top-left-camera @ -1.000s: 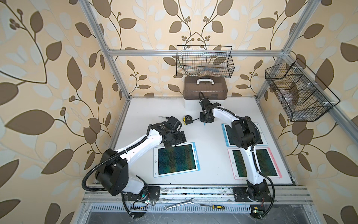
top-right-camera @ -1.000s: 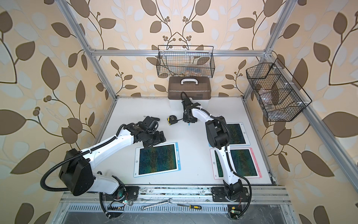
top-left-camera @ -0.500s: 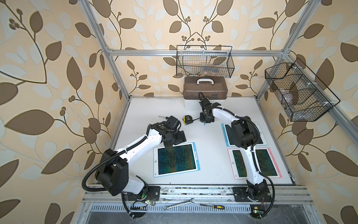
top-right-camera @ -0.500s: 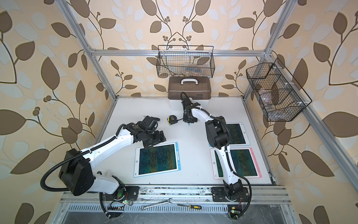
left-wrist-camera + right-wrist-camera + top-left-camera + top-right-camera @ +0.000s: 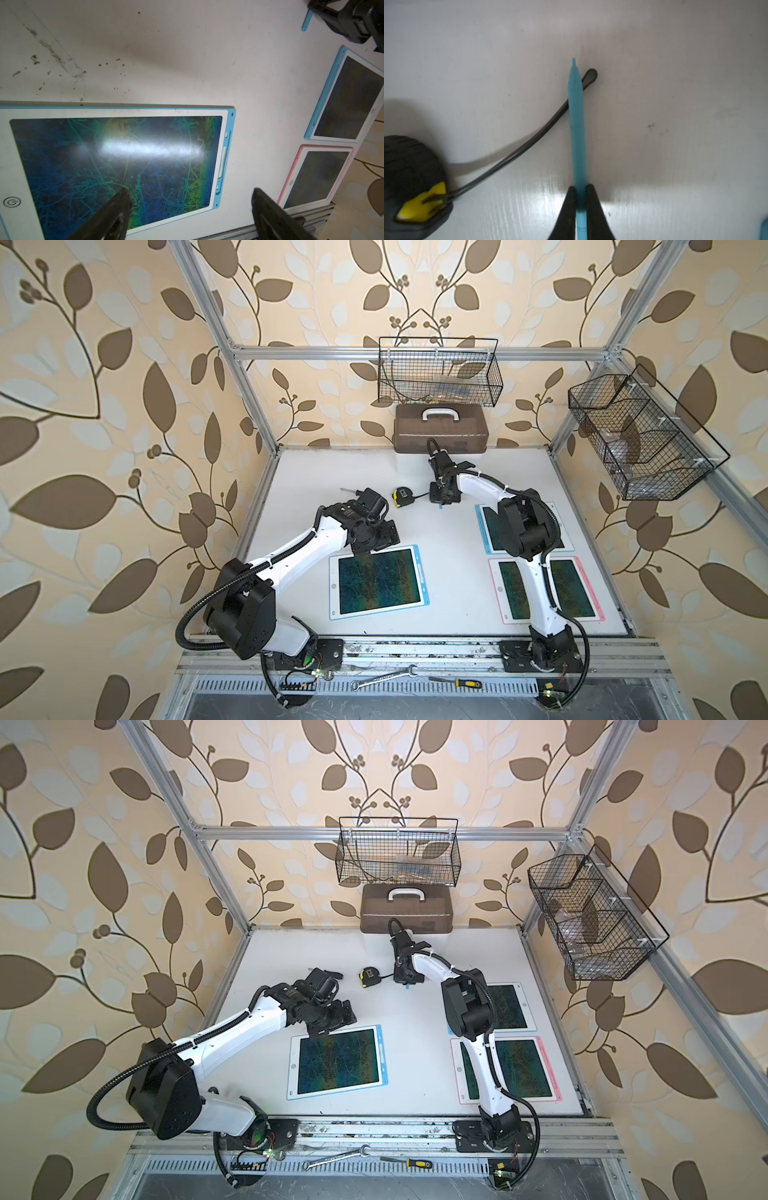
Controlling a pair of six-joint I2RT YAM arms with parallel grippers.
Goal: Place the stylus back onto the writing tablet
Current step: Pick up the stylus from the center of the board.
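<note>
Closing over the last second, the right fingers (image 5: 569, 207) now pinch the blue stylus (image 5: 577, 128) lying on the desk (image 5: 675, 83) at 3 o'clock of the tape measure (image 5: 411, 176), so carrying it to a blue-framed writing tablet (image 5: 490, 531) looks next; the left fingers (image 5: 116, 207) hang wide, empty.

Power symbol (image 5: 12, 202) on blue writing tablet (image 5: 116, 166) bezel, another on pink tablet (image 5: 315, 176)
</note>
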